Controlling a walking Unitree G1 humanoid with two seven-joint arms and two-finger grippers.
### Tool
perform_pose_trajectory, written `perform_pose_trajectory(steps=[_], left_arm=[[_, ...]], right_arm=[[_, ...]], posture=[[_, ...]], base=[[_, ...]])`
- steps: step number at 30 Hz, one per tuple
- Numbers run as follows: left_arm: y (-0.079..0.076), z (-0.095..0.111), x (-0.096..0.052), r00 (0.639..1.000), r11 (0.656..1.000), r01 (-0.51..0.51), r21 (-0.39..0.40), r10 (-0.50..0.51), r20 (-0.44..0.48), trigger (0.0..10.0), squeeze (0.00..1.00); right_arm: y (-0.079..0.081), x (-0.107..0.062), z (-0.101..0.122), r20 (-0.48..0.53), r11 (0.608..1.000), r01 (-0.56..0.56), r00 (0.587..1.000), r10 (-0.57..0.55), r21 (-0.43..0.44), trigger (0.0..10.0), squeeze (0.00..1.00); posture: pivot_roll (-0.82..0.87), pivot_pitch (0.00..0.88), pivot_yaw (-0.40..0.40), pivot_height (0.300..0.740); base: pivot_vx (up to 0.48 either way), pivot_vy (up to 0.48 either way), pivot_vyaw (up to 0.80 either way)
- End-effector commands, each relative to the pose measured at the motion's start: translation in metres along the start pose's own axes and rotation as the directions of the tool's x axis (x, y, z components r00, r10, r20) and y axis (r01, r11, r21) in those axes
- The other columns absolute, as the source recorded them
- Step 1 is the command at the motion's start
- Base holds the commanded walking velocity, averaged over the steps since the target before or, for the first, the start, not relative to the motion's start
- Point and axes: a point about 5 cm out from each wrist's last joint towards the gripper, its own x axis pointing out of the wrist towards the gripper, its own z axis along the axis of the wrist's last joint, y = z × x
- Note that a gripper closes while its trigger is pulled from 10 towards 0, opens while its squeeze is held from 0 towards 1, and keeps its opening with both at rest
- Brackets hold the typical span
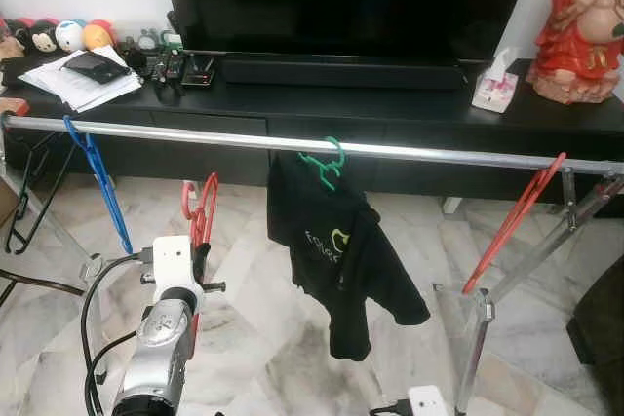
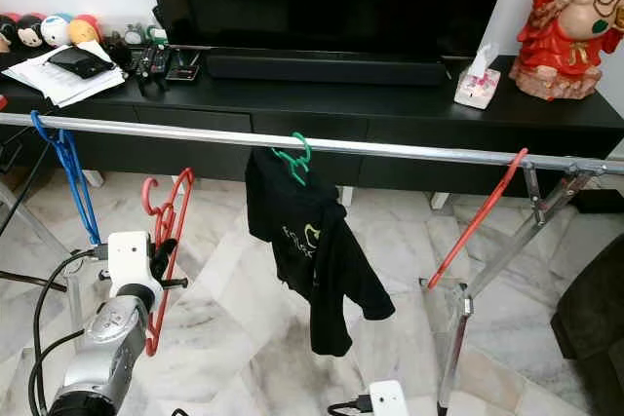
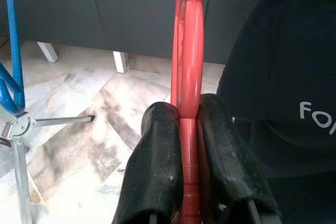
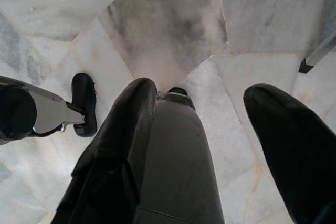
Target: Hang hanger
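Nearest us, at about seven o'clock, our left gripper (image 3: 189, 129) pinches the red hanger (image 1: 202, 213) tightly between both black fingers (image 3: 157, 161), holding it upright below the rail, while our right gripper (image 4: 202, 129) hangs pointing at the marble floor (image 4: 173, 40) with its fingers spread wide and nothing between them. Beyond, at twelve o'clock, the metal rail (image 1: 419, 150) carries a blue hanger (image 1: 97, 177) at ten o'clock, a green hanger (image 1: 327, 161) with a black shirt (image 1: 336, 250) at centre, and another red hanger (image 1: 512, 221) at two o'clock. Farthest back stands a black TV cabinet (image 1: 390, 104).
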Motion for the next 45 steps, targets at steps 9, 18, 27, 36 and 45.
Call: perform_pose_trajectory(steps=[9,18,27,36,45], left_arm=[[-0.003,0.004,-0.001,0.996,0.996,0.083,0.036,-0.084,0.024,10.0,0.00],[-0.006,0.003,-0.002,0.993,0.992,0.116,0.048,-0.117,0.021,10.0,0.00],[-0.013,0.001,-0.003,0.984,0.982,0.176,0.065,-0.177,0.013,10.0,0.00],[-0.015,0.010,-0.005,0.948,0.944,0.315,0.098,-0.319,0.025,10.0,0.00],[-0.005,0.032,0.012,0.940,0.934,0.324,0.148,-0.336,0.061,10.0,0.00]], right_arm=[[0.012,-0.003,-0.020,-0.059,1.000,-0.014,0.998,0.014,0.003,10.0,0.00],[0.018,-0.001,-0.016,-0.051,1.000,-0.020,0.998,0.020,0.002,10.0,0.00],[0.013,-0.001,-0.012,-0.050,1.000,-0.017,0.999,0.017,0.002,10.0,0.00],[0.010,-0.001,-0.011,-0.053,1.000,-0.019,0.998,0.019,0.001,10.0,0.00],[0.010,-0.001,-0.011,-0.050,1.000,-0.021,0.999,0.022,0.005,10.0,0.00]], posture=[[-0.06,0.060,-0.021,0.740],[-0.06,0.061,-0.021,0.740],[-0.06,0.060,-0.019,0.740],[-0.06,0.058,-0.017,0.740],[-0.06,0.060,-0.013,0.740]], base=[[0.245,0.000,0.00],[0.308,0.000,0.00],[0.034,0.000,0.00],[0.000,0.000,0.00],[0.000,0.000,0.00]])
